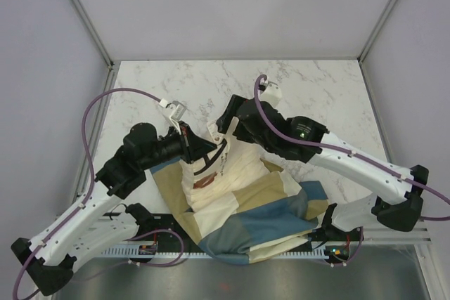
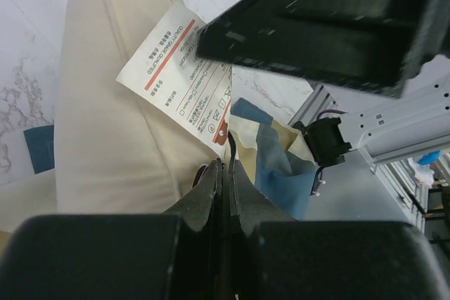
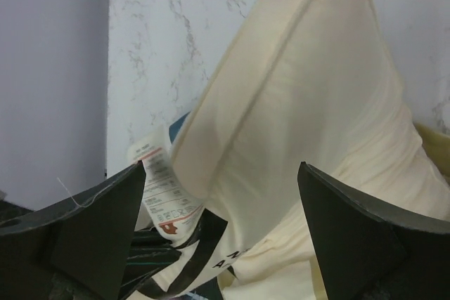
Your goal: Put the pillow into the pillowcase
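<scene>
Pillow (image 3: 295, 117), white red-striped tag (image 2: 184, 75)

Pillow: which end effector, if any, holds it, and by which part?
The right end effector is open astride the pillow, gripping nothing. The left end effector is shut beside the paper tag; whether it pinches pillow or pillowcase cannot be told.

White tag (image 2: 180, 68) lying against the pillow (image 2: 105, 145), orange-red stripe across it, small print partly legible as "QUALITY GRADE: QUALIFIED", row of care symbols, remaining lines too small, dark lettering (image 3: 228, 262) on the pillow starting "A", rest hidden
</scene>
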Controlling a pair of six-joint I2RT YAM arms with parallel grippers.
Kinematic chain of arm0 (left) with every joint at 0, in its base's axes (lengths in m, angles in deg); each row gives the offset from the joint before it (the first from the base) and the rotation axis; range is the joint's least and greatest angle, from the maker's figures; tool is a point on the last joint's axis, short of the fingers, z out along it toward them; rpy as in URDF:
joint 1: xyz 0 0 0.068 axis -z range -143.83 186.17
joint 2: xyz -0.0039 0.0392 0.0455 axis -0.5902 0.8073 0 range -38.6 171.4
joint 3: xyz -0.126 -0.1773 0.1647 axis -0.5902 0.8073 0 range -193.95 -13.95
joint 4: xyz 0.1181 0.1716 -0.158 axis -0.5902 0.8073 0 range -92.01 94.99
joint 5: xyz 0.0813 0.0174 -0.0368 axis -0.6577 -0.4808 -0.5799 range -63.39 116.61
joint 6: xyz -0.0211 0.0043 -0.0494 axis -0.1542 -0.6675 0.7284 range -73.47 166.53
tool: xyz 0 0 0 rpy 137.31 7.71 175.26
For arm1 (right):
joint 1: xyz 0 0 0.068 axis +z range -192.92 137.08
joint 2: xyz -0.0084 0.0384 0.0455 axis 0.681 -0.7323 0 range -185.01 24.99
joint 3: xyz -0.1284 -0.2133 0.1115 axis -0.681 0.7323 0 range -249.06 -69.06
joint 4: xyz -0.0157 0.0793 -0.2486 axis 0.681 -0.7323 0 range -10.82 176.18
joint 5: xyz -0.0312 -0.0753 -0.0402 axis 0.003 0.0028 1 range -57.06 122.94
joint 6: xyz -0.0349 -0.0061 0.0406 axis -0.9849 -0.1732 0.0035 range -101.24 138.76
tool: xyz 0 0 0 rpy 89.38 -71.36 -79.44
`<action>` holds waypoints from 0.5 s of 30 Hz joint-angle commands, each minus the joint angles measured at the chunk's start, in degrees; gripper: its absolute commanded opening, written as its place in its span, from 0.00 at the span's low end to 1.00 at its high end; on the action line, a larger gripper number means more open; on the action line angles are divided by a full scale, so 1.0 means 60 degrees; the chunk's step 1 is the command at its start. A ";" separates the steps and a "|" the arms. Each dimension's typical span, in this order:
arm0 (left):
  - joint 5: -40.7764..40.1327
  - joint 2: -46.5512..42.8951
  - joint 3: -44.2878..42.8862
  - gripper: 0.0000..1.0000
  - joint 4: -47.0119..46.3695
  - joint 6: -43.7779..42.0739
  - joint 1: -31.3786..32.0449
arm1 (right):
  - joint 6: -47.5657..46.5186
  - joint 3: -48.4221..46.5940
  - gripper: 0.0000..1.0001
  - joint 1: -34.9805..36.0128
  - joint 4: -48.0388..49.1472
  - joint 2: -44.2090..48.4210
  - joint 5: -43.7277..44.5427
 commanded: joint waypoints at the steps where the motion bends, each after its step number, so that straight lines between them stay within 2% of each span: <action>1: -0.0197 0.0152 0.0137 0.04 0.0507 -0.0851 0.0432 | 0.1468 -0.0160 0.98 0.0125 -0.1111 -0.0384 -0.0203; 8: 0.0226 0.0519 -0.0302 0.09 0.0521 -0.1466 0.1061 | 0.1733 0.0177 0.98 0.0096 -0.0569 -0.1103 -0.0072; 9: 0.0387 0.0490 -0.0317 0.13 0.0521 -0.1554 0.1091 | 0.1748 0.0410 0.91 0.0067 -0.0481 -0.1104 -0.0013; 10: 0.0446 0.0446 -0.0347 0.20 0.0536 -0.1613 0.1121 | 0.1791 0.0601 0.58 0.0067 -0.0277 -0.0959 0.0016; 11: 0.0447 0.0344 -0.0419 0.36 0.0768 -0.1715 0.1136 | 0.1821 0.0806 0.38 -0.0006 -0.0159 -0.0841 0.0046; 12: -0.0061 0.0300 -0.0522 0.74 0.1060 -0.1789 0.1121 | 0.1879 0.1287 0.21 -0.0050 -0.0056 -0.0680 0.0090; 13: -0.0573 0.0227 -0.0856 0.88 0.1382 -0.1804 0.1136 | 0.1923 0.1567 0.00 -0.0094 0.0148 -0.0287 0.0104; 14: -0.1086 0.0139 -0.1063 1.00 0.2168 -0.1891 0.1121 | 0.1924 0.1816 0.00 -0.0210 0.0208 -0.0080 0.0119; 15: -0.1947 0.0124 -0.1282 1.00 0.2524 -0.1979 0.1107 | 0.1895 0.2268 0.00 -0.0241 0.0252 0.0125 0.0206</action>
